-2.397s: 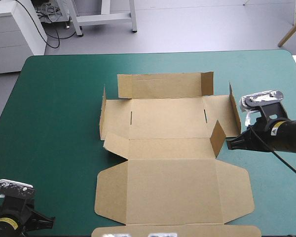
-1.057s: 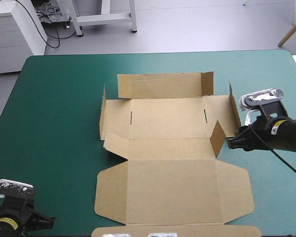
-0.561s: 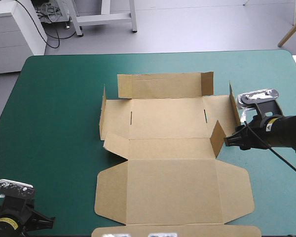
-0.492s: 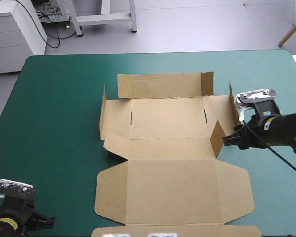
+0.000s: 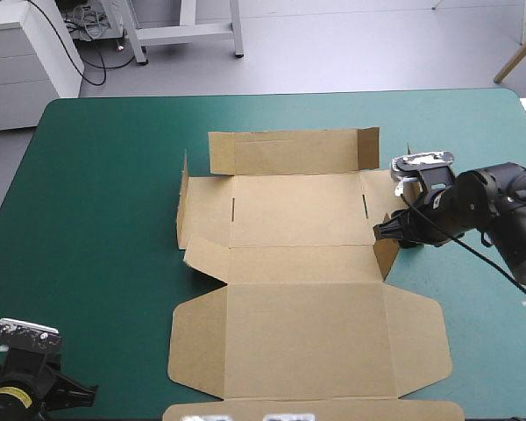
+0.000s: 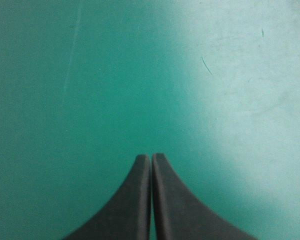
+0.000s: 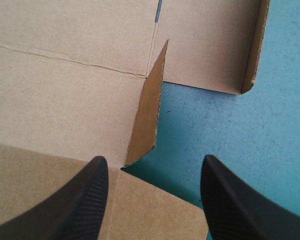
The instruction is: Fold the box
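**Right gripper** (image 7: 154, 160): open and empty, its black fingers (image 7: 87, 200) wide apart. One finger is over brown board, the other over bare teal-green cover. It sits at the right side of the box, about midway between the table's far and near edges.

**Corner flap** (image 7: 144, 120): upright, just ahead of the right gripper and in line with the gap between its fingers. No contact with either finger can be seen.

**Side panel** (image 7: 210, 45): flat on the cover beyond the corner flap, with its outer strip turned up. In the high view the right arm hides part of it.

**Box** (image 5: 298, 263): a cut brown sheet, mostly flat, a little right of the table's centre and reaching to the near edge.
- Base panel (image 5: 298, 209): flat, with a short slot near each end.
- Far wall (image 5: 285, 152): raised along the side toward the far edge.
- Left wall (image 5: 182, 206): standing upright.
- Lid panel (image 5: 307, 338): flat, toward the near edge.

**Left gripper** (image 6: 151, 160): closed on nothing, fingers pressed together into one pointed arch. It is above bare cover at the near-left corner, well apart from the box.

**Table** (image 5: 105, 219): teal-green cover, bare around the box.
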Motion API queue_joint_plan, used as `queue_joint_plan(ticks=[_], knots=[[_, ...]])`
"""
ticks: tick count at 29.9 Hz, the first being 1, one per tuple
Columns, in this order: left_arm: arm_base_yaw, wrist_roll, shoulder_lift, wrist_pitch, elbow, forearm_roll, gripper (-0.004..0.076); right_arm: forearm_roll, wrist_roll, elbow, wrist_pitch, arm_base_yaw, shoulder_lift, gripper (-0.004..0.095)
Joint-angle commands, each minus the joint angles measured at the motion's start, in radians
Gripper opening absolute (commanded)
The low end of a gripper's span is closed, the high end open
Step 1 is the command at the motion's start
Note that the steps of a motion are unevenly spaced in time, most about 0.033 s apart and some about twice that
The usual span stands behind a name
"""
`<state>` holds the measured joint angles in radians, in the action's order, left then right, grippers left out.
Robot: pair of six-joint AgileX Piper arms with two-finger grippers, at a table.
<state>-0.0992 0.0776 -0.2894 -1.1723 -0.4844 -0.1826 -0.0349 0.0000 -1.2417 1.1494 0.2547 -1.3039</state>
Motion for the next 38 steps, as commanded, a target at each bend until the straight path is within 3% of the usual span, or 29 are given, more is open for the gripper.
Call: queue_joint_plan(ticks=[1, 22, 25, 27, 29, 30, 38], knots=[[-0.001, -0.001, -0.015, 0.052, -0.024, -0.011, -0.0010, -0.004, 0.000, -0.022, -0.060, 0.001, -0.044, 0.0509], [-0.001, -0.001, -0.015, 0.050, -0.024, -0.011, -0.0010, -0.054, -0.021, -0.022, -0.157, 0.001, -0.306, 0.0495], [-0.001, -0.001, -0.015, 0.050, -0.024, -0.011, -0.0010, -0.054, -0.021, -0.022, -0.157, 0.001, -0.306, 0.0392], [-0.001, -0.001, -0.015, 0.050, -0.024, -0.011, -0.0010, -0.054, -0.021, -0.022, -0.142, 0.001, -0.308, 0.0238], [-0.001, -0.001, -0.015, 0.050, -0.024, -0.011, -0.0010, -0.054, -0.035, -0.022, -0.123, 0.001, -0.308, 0.0024], [-0.001, -0.001, -0.015, 0.050, -0.024, -0.011, -0.0010, -0.054, -0.039, -0.022, -0.118, 0.001, -0.308, -0.0016], [-0.001, -0.001, -0.015, 0.050, -0.024, -0.011, -0.0010, -0.054, -0.144, -0.059, -0.172, 0.001, -0.308, -0.0019]])
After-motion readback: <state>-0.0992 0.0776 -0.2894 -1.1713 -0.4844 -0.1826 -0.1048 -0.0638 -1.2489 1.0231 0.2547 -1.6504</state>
